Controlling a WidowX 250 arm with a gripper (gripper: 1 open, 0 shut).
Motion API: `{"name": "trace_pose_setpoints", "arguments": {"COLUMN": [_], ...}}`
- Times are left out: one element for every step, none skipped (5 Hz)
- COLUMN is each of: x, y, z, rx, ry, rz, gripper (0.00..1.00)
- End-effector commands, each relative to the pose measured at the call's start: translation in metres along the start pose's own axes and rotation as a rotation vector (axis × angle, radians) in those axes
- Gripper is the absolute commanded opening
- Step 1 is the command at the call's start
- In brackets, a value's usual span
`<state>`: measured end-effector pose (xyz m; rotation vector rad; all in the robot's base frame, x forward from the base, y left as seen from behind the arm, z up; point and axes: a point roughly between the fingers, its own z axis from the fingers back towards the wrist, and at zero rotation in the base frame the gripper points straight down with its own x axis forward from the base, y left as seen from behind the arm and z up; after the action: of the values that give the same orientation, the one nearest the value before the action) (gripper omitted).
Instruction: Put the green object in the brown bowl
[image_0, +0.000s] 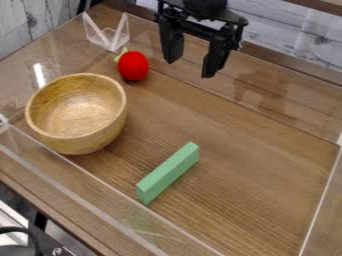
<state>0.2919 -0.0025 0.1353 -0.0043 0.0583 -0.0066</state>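
From where I stood, the gripper (190, 66) hung at the far side of the table (254, 150), dark all over, reaching in from the top of the view. Its two fingers stood wide apart, one toward the left and one toward the right, with nothing between them; how high they were above the wood I couldn't tell. Closest to them, just left of the left-hand finger, sat the red ball (132, 66), near but apart from it. Past the ball, further left and a little farther back, there was a pale, angular thing (107, 36), too small for me to make out properly. The brown bowl (76, 115) lay to the left of the fingers and nearer the camera, upright, its inside showing bare wood. The green object (168, 172) was well apart from the fingers, almost straight toward the camera from them, flat on the tabletop and lying slantwise, its far end pointing to the right. It was outside the bowl, to the right of it and nearer the camera, not touching it. Furthest from the fingers, down in the near left corner, some black equipment (20, 238) was partly cut off by the view.
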Motion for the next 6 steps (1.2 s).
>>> {"name": "trace_pose_setpoints", "arguments": {"x": [-0.007,-0.035,-0.063,-0.079,-0.082,-0.084], "y": [0.000,0.003,0.005,0.009,0.012,0.011], "z": [-0.012,-0.031,-0.044,-0.058,-0.073,-0.084], "rx": [-0.001,0.004,0.011,0.017,0.019,0.015], "ry": [0.032,0.044,0.031,0.024,0.008,-0.001], "rz": [-0.010,-0.055,-0.106,-0.122,-0.126,-0.131], "gripper": [1.00,1.00,1.00,1.00,1.00,1.00]}}
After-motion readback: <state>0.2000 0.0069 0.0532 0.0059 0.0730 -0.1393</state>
